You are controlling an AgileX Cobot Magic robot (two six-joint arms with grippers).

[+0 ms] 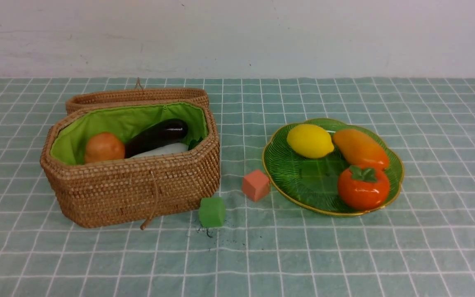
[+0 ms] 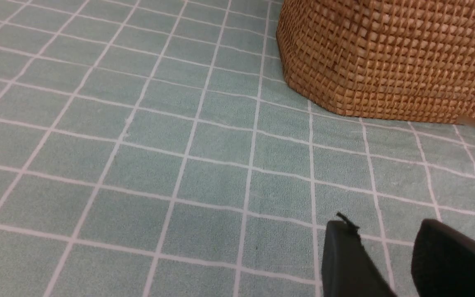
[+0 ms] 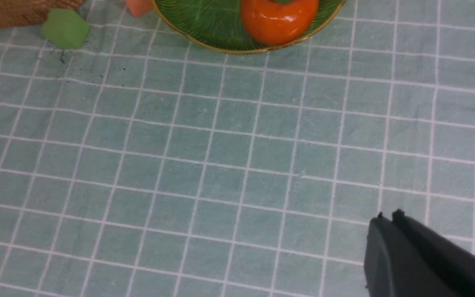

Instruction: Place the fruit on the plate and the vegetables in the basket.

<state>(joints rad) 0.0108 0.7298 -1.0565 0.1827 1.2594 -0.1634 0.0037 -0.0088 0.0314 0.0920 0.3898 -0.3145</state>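
Resting my left arm, moving my right: my right gripper (image 3: 387, 218) is closed on nothing, my left gripper (image 2: 379, 231) is parted and empty. The glossy, slippery-looking fruit (image 1: 310, 140) is sitting on the plate (image 1: 303, 185), the vegetables (image 1: 157, 136) in the basket (image 1: 138, 189); I'd be gripping each across its middle.

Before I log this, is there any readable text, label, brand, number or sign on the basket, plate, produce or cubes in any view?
None. No view shows any writing.
Basket: plain wicker, no tag.
Plate: ribbed glass, no mark.
Lemon, mango, persimmon: no stickers.
Green cube and pink cube: blank faces.
Dark specks on the cloth by the green cube are smudges, not letters.
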